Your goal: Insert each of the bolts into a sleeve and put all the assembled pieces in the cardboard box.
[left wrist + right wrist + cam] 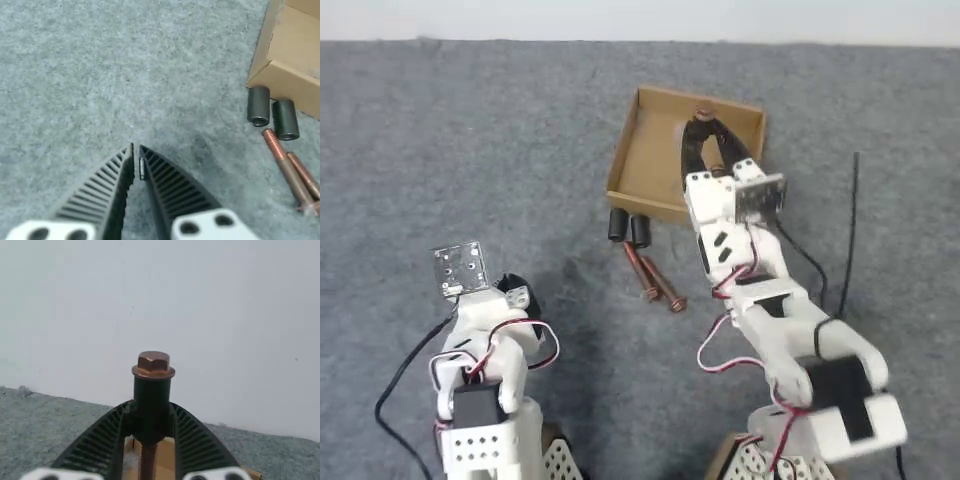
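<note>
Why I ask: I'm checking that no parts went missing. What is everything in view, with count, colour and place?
cardboard box: one, brown, on the carpet at the far middle
assembled piece: one, copper bolt in a black sleeve, held over the box
sleeves: two, black, side by side on the carpet against the box's near wall
bolts: two, copper, lying together on the carpet just near of the sleeves
carpet: one, grey, covering the table
strap end: one, black, sticking up from the right arm
wall: one, white, along the far edge
right gripper: one, black, shut on the assembled piece
left gripper: one, black, shut, over bare carpet
</note>
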Controlling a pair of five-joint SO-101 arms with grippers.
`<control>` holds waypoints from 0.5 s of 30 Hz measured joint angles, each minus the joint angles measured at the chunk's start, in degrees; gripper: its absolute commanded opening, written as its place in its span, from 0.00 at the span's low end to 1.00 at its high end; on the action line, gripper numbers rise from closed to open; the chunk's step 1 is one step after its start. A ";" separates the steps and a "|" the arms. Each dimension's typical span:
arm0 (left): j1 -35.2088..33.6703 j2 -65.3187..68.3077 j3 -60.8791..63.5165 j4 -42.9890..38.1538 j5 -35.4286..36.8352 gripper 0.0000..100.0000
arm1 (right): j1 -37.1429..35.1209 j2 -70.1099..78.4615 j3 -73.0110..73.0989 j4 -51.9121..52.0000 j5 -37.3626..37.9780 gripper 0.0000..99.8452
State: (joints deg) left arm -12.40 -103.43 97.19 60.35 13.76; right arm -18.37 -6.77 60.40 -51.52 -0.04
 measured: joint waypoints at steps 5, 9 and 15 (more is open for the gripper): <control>0.00 0.00 0.00 0.26 0.00 0.01 | 0.00 -7.30 -4.22 19.34 0.00 0.01; 0.00 0.00 0.00 0.26 0.00 0.01 | 0.00 -9.14 -9.76 33.05 0.00 0.01; -0.18 0.00 0.00 0.26 0.00 0.01 | 0.00 -9.14 -20.57 52.92 0.00 0.01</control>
State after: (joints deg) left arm -12.57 -103.43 97.19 60.62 13.76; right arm -18.37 -15.91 39.82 1.41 -0.04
